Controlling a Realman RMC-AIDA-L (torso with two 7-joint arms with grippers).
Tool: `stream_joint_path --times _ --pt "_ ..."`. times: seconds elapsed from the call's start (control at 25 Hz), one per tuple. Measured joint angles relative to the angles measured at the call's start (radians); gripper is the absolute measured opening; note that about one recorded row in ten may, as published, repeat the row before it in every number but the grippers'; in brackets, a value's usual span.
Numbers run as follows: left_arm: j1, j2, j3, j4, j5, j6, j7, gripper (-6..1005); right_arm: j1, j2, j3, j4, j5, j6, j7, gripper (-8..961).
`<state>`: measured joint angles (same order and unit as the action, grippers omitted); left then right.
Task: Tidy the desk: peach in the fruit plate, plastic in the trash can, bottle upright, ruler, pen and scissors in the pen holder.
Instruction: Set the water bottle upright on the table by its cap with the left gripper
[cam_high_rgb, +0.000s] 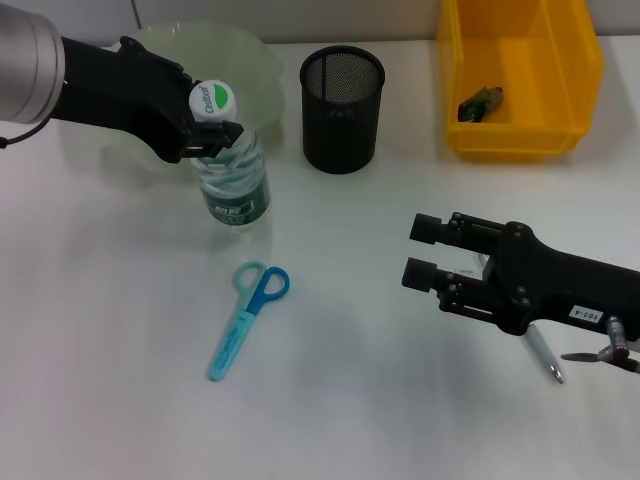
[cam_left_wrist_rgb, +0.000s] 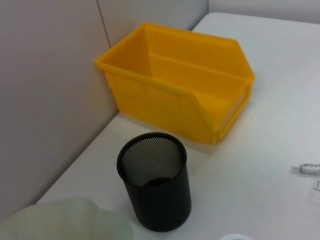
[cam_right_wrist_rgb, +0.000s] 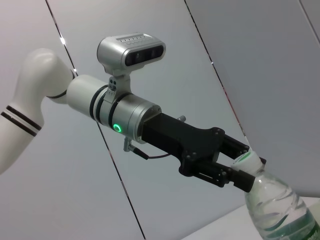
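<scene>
The left gripper (cam_high_rgb: 205, 135) clenches the clear plastic bottle's (cam_high_rgb: 232, 180) neck (bottle upright, far left); next, release and withdraw straight.

We see a clear glossy plastic bottle (cam_high_rgb: 232, 180) at upper left, a matt black metal-mesh pen holder (cam_high_rgb: 342, 108) at top centre, a smooth yellow plastic bin (cam_high_rgb: 520, 75) at upper right, and a smooth matt white bench (cam_high_rgb: 350, 400).
</scene>
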<state>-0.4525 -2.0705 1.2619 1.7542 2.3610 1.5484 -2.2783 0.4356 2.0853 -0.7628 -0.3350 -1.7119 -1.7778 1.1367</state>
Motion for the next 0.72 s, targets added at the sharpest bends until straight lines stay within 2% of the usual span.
stream_joint_path --times 0.72 --pt "0.027 -0.001 -0.024 -0.047 -0.053 -0.071 0.005 434 0.002 0.001 0.005 0.001 0.0 0.0 0.0 637"
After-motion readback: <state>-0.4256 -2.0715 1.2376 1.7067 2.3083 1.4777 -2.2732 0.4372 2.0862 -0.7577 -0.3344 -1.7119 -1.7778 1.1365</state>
